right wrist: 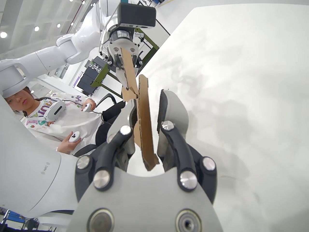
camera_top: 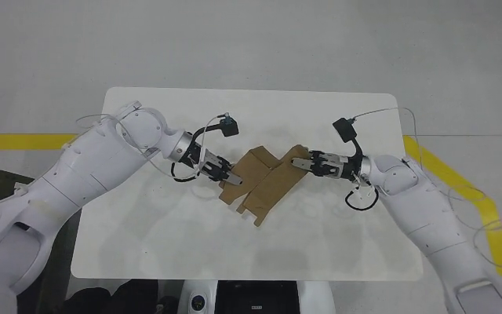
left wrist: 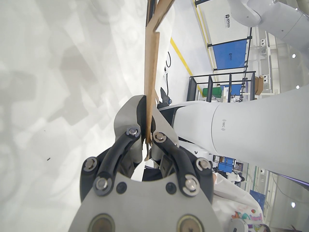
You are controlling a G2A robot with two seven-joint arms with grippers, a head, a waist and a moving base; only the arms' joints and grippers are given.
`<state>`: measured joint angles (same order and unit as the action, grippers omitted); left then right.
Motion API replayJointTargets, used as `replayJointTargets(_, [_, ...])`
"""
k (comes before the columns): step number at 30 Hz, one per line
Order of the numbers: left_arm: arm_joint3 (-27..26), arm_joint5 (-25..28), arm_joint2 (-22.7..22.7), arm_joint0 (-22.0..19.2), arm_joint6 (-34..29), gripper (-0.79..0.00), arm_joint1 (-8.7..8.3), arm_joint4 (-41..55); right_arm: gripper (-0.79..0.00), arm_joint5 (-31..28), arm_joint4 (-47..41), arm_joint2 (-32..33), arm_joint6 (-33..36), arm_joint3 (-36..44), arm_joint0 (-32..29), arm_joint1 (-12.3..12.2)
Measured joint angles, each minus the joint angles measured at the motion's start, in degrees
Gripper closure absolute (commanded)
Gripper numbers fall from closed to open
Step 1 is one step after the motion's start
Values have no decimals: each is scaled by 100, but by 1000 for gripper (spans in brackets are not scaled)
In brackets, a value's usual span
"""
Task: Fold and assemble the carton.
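White table (camera_top: 157, 235) centre, mostly flat brown carton (camera_top: 263, 182) held well above it, left gripper (camera_top: 233, 182) pinched tight on its left flap, right gripper (camera_top: 298, 163) narrowly parted astride the right flap, so folding looks barely begun, no walls up.

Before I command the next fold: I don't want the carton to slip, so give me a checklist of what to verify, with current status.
1. Left gripper clamped on the carton edge: ok.
2. Right gripper clamped: not ok; the carton sits between its fingers, with a gap at one finger.
3. Grippers at opposite ends of the carton: ok.
4. Carton opened into a box: not ok, nearly flat.
5. Carton lifted off the table: ok.
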<state>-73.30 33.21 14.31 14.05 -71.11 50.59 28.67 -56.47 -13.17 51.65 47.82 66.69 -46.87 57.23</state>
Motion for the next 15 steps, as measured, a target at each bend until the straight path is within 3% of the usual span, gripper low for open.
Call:
replayJointTargets(2, [3, 30, -81, -53, 30, 0, -14, 25, 0, -30, -31, -95, -31, -10, 32, -37])
replayJointTargets(3, [8, 47, -132, -90, 47, -151, -23, 43, 0, -53, -56, -155, -53, -20, 58, -60])
replayJointTargets(4, [15, 61, -167, -119, 61, -354, -29, 57, 0, -72, -78, -198, -73, -27, 77, -77])
replayJointTargets(5, [25, 84, -199, -150, 84, -742, -37, 63, 0, -92, -100, -241, -92, -34, 97, -94])
replayJointTargets(6, [40, 132, -240, -189, 132, -785, -47, 50, 0, -121, -136, -295, -121, -48, 122, -115])
replayJointTargets(11, [211, 480, -294, -303, 476, -785, -96, 152, 0, -155, -447, -385, -156, -121, 200, -178])
replayJointTargets(15, [507, 1074, -176, -298, 1070, -785, -150, 220, 0, -153, -808, -332, -154, -173, 202, -208])
